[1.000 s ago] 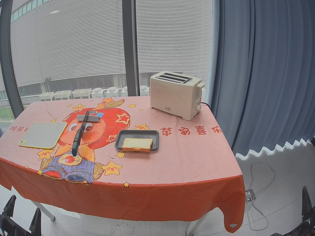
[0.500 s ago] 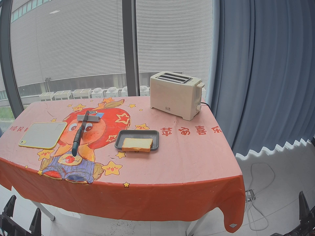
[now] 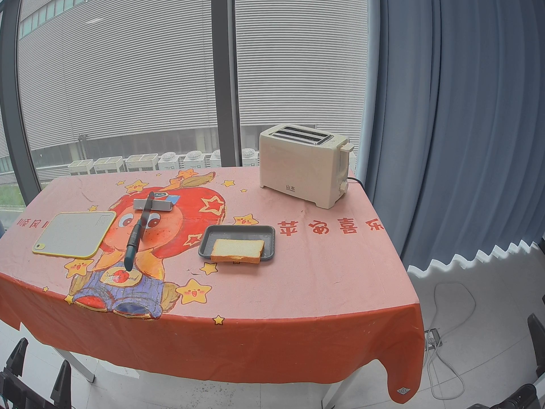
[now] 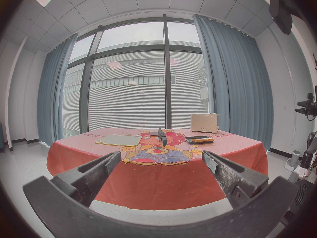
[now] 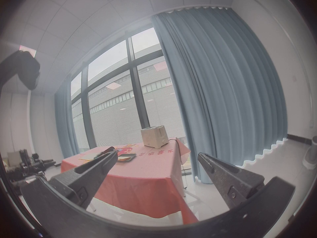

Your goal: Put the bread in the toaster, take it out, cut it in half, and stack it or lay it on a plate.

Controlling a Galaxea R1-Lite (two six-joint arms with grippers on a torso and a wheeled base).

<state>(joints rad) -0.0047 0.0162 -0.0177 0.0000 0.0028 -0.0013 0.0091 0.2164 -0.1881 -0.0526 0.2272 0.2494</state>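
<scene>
Head view, bread at near tray edge, toaster far right, left claw and right claw gaping.

Draped table before tall windows
An orange cartoon-printed cloth hung over the table's edge; dark frames split the panes, blue-grey curtains hung at the right, a white cable lay on the pale floor, under a tiled ceiling
</scene>
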